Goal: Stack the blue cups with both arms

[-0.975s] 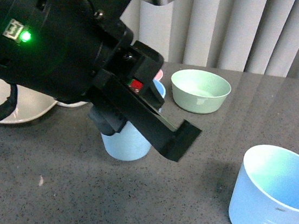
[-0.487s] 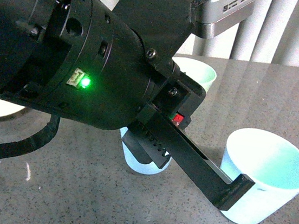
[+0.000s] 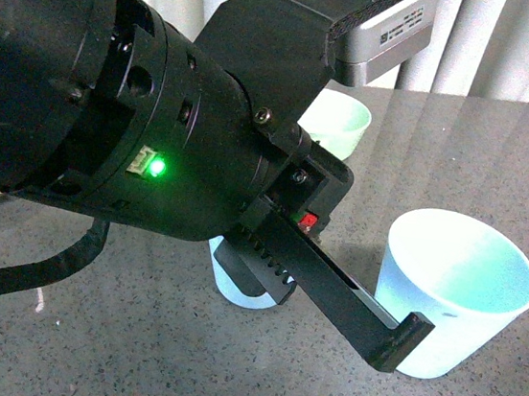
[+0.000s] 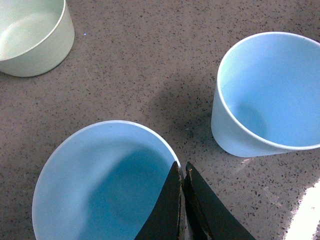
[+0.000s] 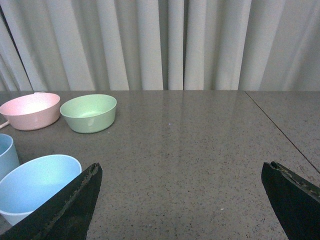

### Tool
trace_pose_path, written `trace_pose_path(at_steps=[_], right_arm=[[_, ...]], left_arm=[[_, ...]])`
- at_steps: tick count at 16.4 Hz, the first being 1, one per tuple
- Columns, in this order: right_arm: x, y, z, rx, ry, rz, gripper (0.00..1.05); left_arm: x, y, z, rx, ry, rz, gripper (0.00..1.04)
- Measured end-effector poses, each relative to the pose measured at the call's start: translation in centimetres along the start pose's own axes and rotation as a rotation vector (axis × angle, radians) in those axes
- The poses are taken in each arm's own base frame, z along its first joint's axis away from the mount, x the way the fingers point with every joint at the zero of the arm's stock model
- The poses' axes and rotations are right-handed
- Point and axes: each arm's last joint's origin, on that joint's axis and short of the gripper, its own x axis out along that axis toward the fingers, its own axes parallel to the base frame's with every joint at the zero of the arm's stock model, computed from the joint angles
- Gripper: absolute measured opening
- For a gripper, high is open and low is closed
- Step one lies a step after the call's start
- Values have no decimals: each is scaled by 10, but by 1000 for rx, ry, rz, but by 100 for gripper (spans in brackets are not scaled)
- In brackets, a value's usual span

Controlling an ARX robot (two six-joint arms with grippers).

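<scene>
My left gripper [image 4: 181, 172] is shut on the rim of one blue cup [image 4: 100, 185], one finger inside and one outside. In the front view the bulky black left arm [image 3: 138, 125] hides most of this cup [image 3: 238, 291], and the gripper [image 3: 348, 300] is close to the second blue cup [image 3: 456, 289]. That second cup [image 4: 272, 95] stands upright and empty on the table, close beside the held one. My right gripper [image 5: 182, 172] is open and empty above bare table, and a blue cup [image 5: 37, 187] shows beside one finger.
A shallow green bowl [image 3: 342, 121] stands behind the cups; it also shows in the left wrist view [image 4: 30, 35] and the right wrist view [image 5: 89, 112]. A pink bowl [image 5: 30, 110] sits beside it. Another blue cup edge [image 5: 6, 155] shows. White curtains hang behind the speckled table [image 5: 200, 150].
My left arm has swung right with its cup toward the standing blue cup and now fills more of the front view. Its finger is now near the standing cup's side.
</scene>
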Motion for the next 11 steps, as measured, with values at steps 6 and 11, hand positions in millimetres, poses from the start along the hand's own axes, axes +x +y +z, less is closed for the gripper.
trace_pose_path(at_steps=[6, 11], right_arm=[[0, 0, 0, 0, 0, 0, 98], [0, 0, 0, 0, 0, 0, 98]], left_arm=[[-5, -1, 2, -18, -3, -23, 59], [-29, 17, 26, -76, -142, -3, 98]])
